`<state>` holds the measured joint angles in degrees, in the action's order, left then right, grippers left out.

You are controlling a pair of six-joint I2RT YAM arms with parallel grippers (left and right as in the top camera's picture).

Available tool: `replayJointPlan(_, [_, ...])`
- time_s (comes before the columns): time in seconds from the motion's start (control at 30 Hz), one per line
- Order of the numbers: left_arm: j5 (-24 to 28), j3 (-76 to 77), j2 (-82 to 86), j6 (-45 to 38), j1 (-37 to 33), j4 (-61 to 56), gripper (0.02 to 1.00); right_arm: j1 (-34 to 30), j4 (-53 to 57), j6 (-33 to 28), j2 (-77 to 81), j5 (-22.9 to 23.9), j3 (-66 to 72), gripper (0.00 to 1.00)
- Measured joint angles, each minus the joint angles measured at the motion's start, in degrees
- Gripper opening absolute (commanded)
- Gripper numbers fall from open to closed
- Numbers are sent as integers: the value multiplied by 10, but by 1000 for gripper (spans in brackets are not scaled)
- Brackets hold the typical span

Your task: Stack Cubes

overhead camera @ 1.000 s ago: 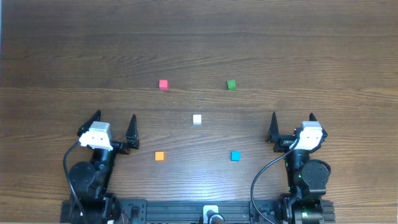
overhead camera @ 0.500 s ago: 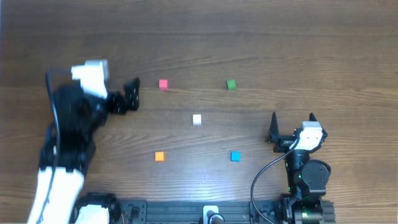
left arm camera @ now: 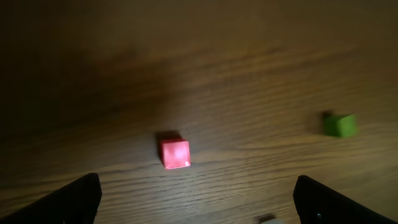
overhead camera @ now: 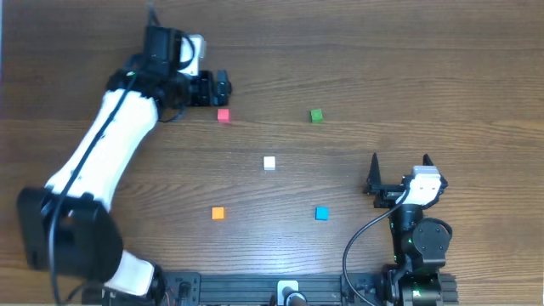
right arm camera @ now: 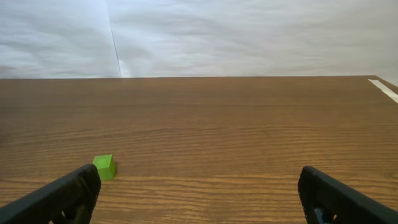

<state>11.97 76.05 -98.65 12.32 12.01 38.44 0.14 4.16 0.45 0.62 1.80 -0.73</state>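
Five small cubes lie apart on the wooden table: pink (overhead camera: 223, 115), green (overhead camera: 316, 116), white (overhead camera: 269, 162), orange (overhead camera: 218, 213) and blue (overhead camera: 321, 213). My left gripper (overhead camera: 219, 87) is stretched out to the far left part of the table and hovers open just beyond the pink cube. In the left wrist view the pink cube (left arm camera: 174, 153) lies on the table between the wide-spread fingers (left arm camera: 74, 200), untouched, with the green cube (left arm camera: 339, 124) off to the side. My right gripper (overhead camera: 400, 163) stays near its base, open and holding nothing, and faces the green cube (right arm camera: 104, 167) from afar.
The table (overhead camera: 425, 68) is bare wood all around the cubes. A sliver of the white cube (left arm camera: 270, 220) shows at the edge of the left wrist view. A white backdrop (right arm camera: 249, 37) stands beyond the table's far edge.
The left arm has swung out from its base, up and across the table's left side, to hover by the pink cube. The right arm and all the cubes have not moved.
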Motion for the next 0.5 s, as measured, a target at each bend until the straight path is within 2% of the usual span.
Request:
replayJointPlan(0.4, [-66,77,-159,23,41,25,967,0,0,0,0,0,0,991])
replayJointPlan(0.5, [-77,88,-179,25,41,26,932,0,0,0,0,0,0,993])
